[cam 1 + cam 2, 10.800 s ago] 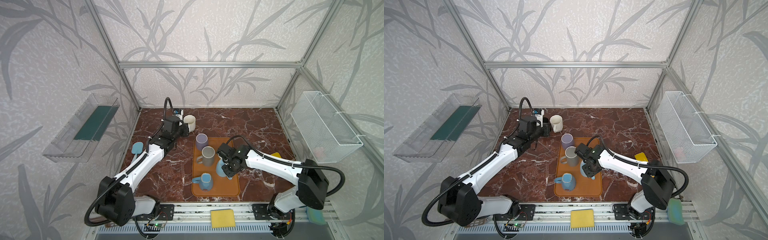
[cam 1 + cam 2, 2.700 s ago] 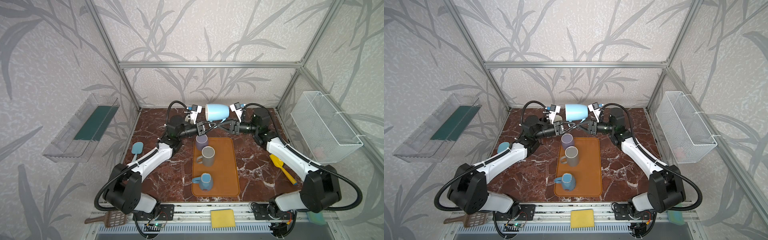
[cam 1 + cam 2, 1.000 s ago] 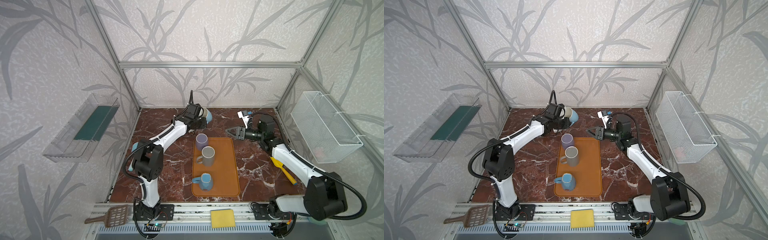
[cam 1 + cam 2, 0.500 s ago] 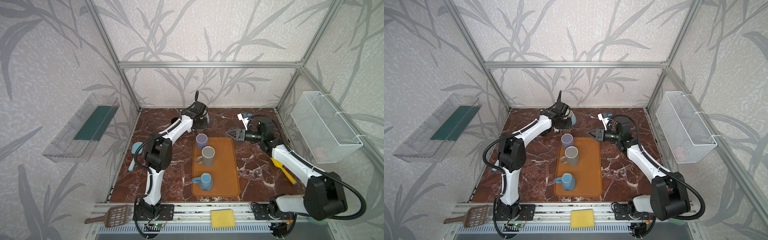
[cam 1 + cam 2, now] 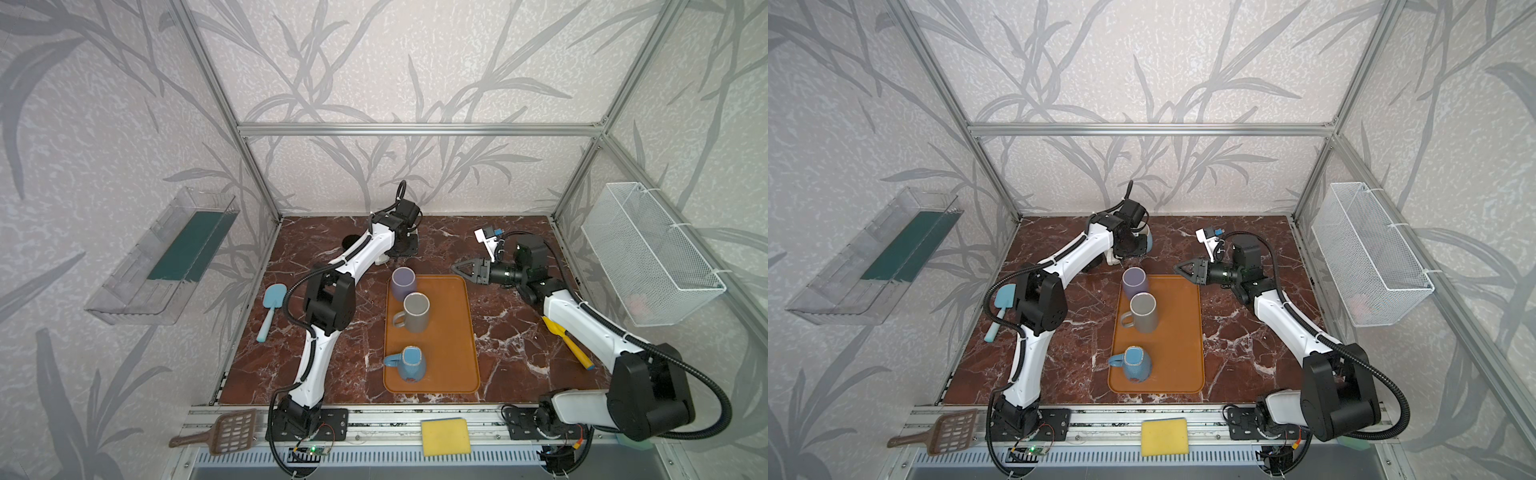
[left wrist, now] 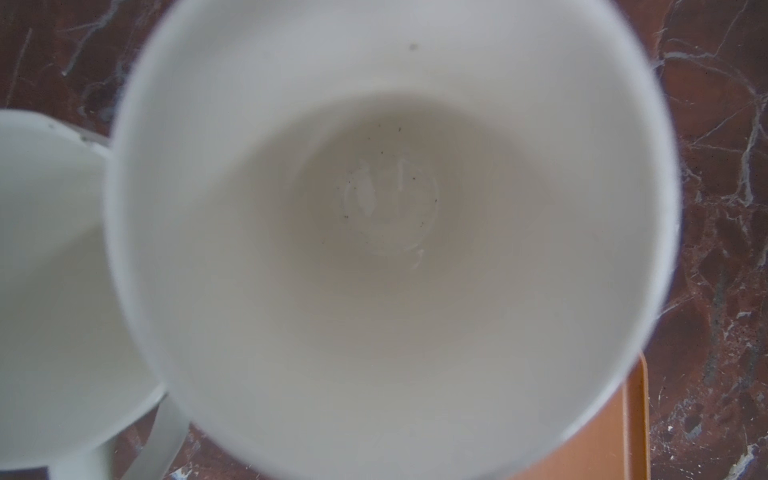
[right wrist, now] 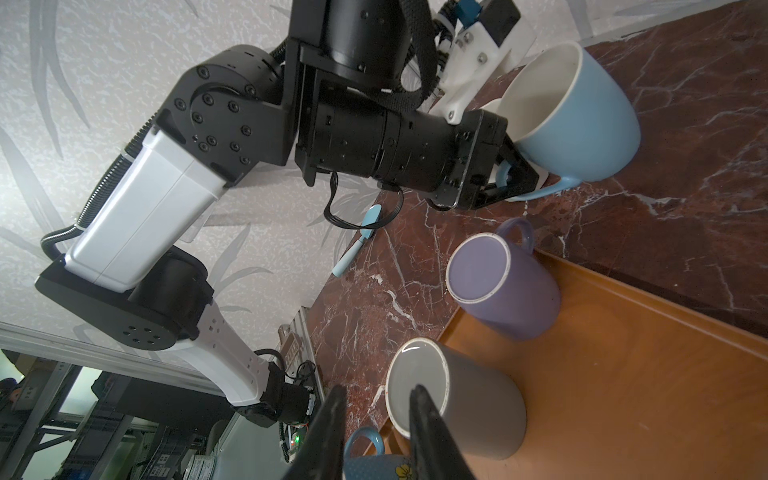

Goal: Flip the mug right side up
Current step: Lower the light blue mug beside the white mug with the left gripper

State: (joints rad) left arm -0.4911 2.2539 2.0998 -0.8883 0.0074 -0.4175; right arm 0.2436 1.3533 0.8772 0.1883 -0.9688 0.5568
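**Blue mug mouth-up at the back of the counter, held by its handle**

On the left, the left tool is pinched almost closed on the handle of the mug. That hold leaves the body and rim free while the mug is set down. The mug is at the back of the counter, off the tray and just beside a white mug, probably because there is bare room there. Its long axis is about vertical and its mouth faces up, so the left wrist camera looks straight into it (whether the base rests on the counter cannot be told). The purple mug and grey mug on the tray stand the same way. On the right, the right tool hangs level near the tray's far corner, jaws slightly apart and empty, apparently keeping clear.
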